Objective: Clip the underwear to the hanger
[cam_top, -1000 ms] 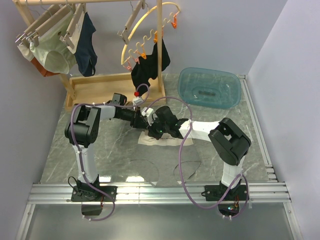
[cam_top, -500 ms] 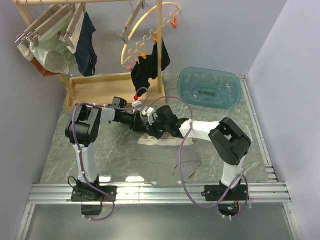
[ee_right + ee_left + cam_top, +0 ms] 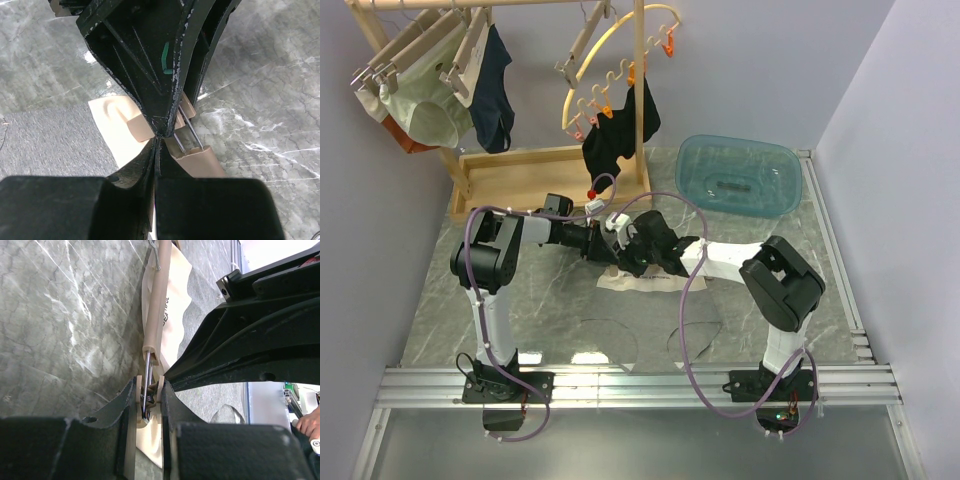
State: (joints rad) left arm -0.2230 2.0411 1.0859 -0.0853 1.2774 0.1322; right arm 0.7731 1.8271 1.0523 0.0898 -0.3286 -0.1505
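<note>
1. Counter: marbled grey. Both arm bases sit at its near edge, and both arms reach in to meet at mid-counter.

2. The underwear: lies flat on the counter, just on the near side of where the two arms meet. It is not lifted.

3. The hanger: lies on the counter with its wooden bar along the top edge of the underwear and touching it. In the overhead view the arms hide most of it.

4. Left end effector: closed onto the clip at the near end of the bar, with one finger on each side of the clip and the wire spring between them. Judged to be squeezing the clip so that it opens.

5. Right end effector: fingers pressed fully together, with the tips at the mouth of the same clip. Whether fabric is nipped between them cannot be told.

6. Progress: first clip in hand. It is not shown whether fabric is inside this clip. The state of the second clip cannot be made out. Judged outstanding: seat the waistband, release, then do the other clip.

7. Far side: a blue tub and a wooden rack hung with other garments, both well apart from the work.
</note>
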